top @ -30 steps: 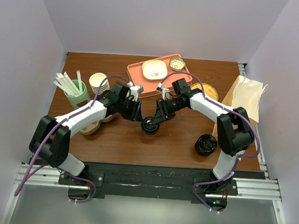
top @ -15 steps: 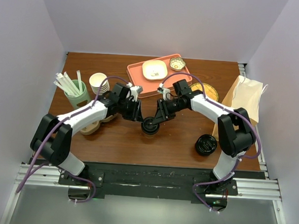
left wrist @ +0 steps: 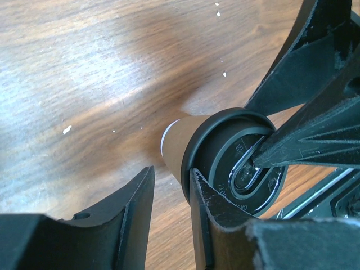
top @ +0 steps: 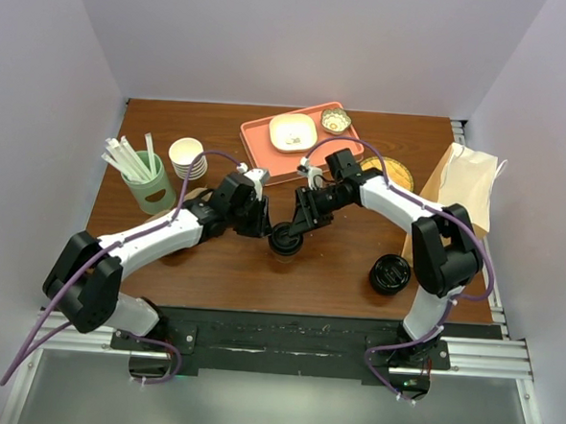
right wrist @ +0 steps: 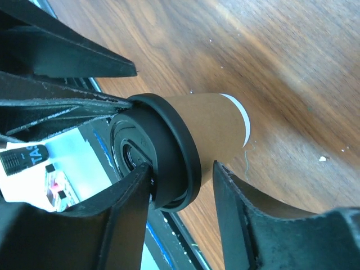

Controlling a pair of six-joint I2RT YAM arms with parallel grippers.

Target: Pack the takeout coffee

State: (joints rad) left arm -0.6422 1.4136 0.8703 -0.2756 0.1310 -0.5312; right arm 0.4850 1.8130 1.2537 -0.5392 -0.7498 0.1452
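Table [top: 222,266]: left tool [top: 262,223], part-open, touching coffee [top: 283,238] lid; right tool [top: 300,223], grip unclear.

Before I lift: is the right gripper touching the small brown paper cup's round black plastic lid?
Touching. The right wrist view shows one right gripper finger pressed against the lid.

takeout coffee [top: 283,239] mostly hidden from above, lid lettering [left wrist: 221,189] unreadable

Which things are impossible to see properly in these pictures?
1. Contents of the takeout coffee: all views, lid covers them.
2. Lid lettering: left wrist view, too small, partly behind the right gripper.
3. Paper bag interior: top view, its own walls hide it.
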